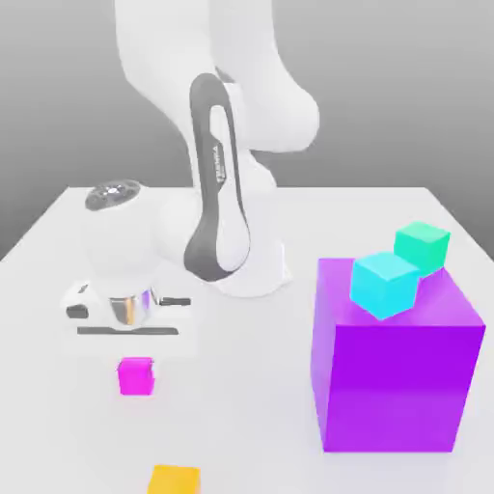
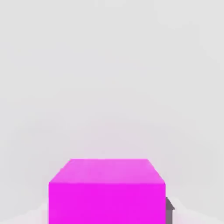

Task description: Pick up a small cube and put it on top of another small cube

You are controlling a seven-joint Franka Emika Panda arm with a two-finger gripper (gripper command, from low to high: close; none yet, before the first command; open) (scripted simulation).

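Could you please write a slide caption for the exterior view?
White robot arm lowered over a magenta cube, with cyan and green cubes on a purple block.

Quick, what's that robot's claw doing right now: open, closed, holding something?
Claw: closed on the small pink cube, with its sides up against the cube.
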